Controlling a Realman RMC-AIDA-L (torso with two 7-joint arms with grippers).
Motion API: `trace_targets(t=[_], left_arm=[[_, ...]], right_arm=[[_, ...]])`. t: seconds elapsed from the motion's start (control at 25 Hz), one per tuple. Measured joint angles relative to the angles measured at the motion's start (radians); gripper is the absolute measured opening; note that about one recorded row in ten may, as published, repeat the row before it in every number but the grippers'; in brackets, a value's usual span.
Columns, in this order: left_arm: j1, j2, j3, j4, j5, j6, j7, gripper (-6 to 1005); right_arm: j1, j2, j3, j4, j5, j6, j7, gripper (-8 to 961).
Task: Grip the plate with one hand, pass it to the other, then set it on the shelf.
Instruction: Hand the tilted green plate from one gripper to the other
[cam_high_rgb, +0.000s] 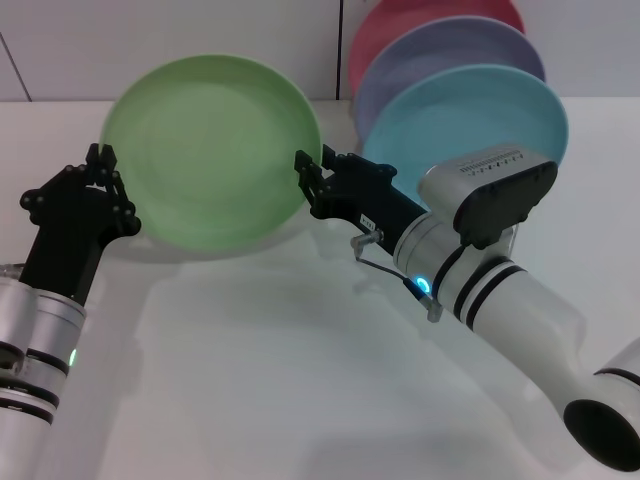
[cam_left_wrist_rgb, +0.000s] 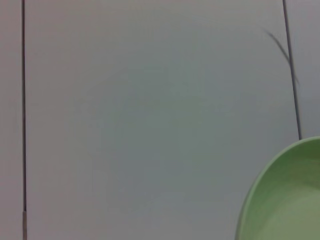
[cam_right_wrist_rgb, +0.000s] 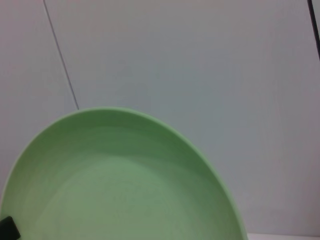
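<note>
The right gripper (cam_high_rgb: 305, 172) pinches the green plate (cam_high_rgb: 215, 150) by its rim, held tilted above the table (cam_high_rgb: 250, 380). The left gripper (cam_high_rgb: 100, 165) is at the opposite rim — grip unclear. Plastic (light, stiff, probably slick): hold the rim.

Bare table (cam_high_rgb: 260, 380) lies open near; far right, standing turquoise plate (cam_high_rgb: 470, 115), lavender plate (cam_high_rgb: 440, 50) and pink plate (cam_high_rgb: 400, 20) block passage.

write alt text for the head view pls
A light-green plate is held upright above a white table, the left gripper at one edge, the right gripper at the other. Turquoise, lavender and pink plates stand behind.
</note>
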Motion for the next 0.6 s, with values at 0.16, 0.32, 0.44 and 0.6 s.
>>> trace_targets(t=[0.16,0.32,0.44,0.6], left_arm=[[-0.001,0.000,0.001,-0.001,0.000,0.000,0.000,34],[-0.001,0.000,0.001,-0.002,0.000,-0.001,0.000,34],[-0.002,0.000,0.001,-0.002,0.000,-0.001,0.000,34],[-0.002,0.000,0.001,-0.002,0.000,-0.001,0.000,34]], right_arm=[[-0.005,0.000,0.000,0.000,0.000,0.000,0.000,259],[-0.006,0.000,0.000,0.000,0.000,0.000,-0.001,245],[-0.007,0.000,0.000,-0.001,-0.001,0.000,-0.001,224],[-0.007,0.000,0.000,-0.002,-0.001,0.006,-0.001,198]])
